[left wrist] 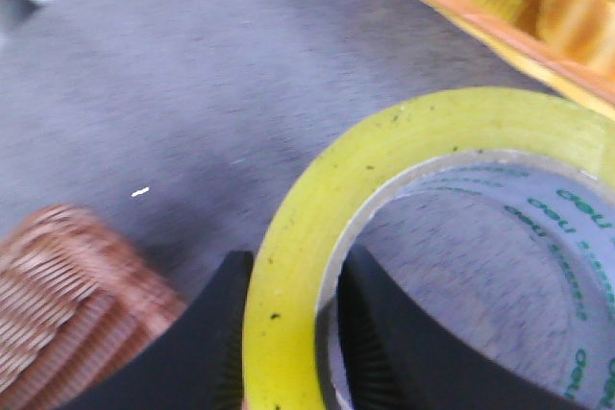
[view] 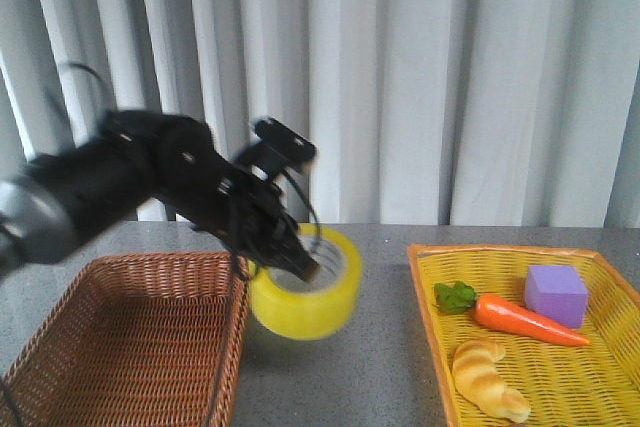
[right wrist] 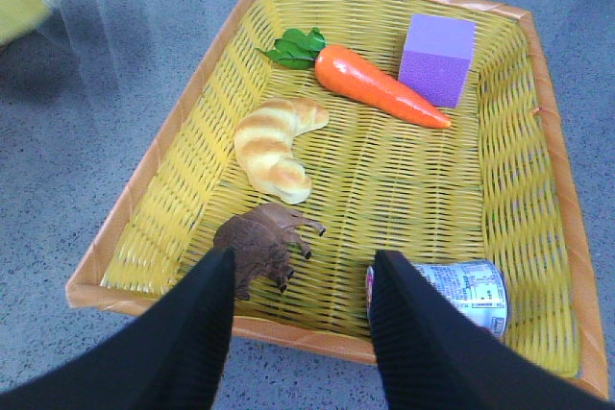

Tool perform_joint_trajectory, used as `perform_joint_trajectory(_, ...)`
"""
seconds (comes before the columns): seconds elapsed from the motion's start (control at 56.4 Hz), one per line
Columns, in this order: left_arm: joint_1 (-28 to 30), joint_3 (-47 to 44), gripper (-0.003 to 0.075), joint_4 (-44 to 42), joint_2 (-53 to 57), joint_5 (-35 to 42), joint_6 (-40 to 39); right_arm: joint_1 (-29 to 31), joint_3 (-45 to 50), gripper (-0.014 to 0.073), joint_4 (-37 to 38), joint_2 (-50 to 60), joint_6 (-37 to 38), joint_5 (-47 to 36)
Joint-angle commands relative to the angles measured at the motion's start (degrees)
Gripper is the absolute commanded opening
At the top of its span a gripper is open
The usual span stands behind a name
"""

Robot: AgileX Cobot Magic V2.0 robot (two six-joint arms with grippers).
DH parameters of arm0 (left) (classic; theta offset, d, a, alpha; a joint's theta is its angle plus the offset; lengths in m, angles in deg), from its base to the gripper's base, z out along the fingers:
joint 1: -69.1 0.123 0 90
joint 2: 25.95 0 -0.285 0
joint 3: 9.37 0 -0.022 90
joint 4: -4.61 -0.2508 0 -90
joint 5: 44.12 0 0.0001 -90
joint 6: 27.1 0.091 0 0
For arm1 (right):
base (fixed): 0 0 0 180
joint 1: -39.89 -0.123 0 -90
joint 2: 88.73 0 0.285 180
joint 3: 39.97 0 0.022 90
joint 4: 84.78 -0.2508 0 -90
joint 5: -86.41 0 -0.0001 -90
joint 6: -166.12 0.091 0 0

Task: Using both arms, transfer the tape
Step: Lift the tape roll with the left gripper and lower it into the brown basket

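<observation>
Your left hand (left wrist: 288, 352) pinches the tape (view: 306, 282) by its wall, one finger inside the core.
The roll hangs above the bench (view: 390, 347) between brown basket (view: 130, 347) and yellow tray (right wrist: 538, 189); your right hand (right wrist: 298, 333) hovers spread over that tray.

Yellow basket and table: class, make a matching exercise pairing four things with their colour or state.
Things:
1. tape
2. carrot
3. foam block
4. right claw

Descriptions:
a. purple
b. open, holding nothing
c. orange with green leaves
d. yellow, gripped by the left claw

Pairs: 1-d, 2-c, 3-a, 4-b
</observation>
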Motion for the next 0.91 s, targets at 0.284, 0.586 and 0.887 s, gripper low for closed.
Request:
perform_joint_trajectory(0.284, 13.77, -3.31, 0.0151, -5.11, 11.36, -3.31, -8.94, 0.37, -1.37, 0.0327, 1.94, -0.07, -0.05, -3.22)
perform_joint_trajectory(0.586, 17.87, -20.87, 0.0151, -5.12, 10.90, 11.90, -11.76, 0.37, -1.37, 0.0327, 1.94, -0.07, -0.05, -3.22)
perform_joint_trajectory(0.887, 17.95, -31.79, 0.0154, -5.18, 10.59, 25.15, -11.98, 0.37, -1.37, 0.0327, 1.94, -0.07, -0.05, -3.22)
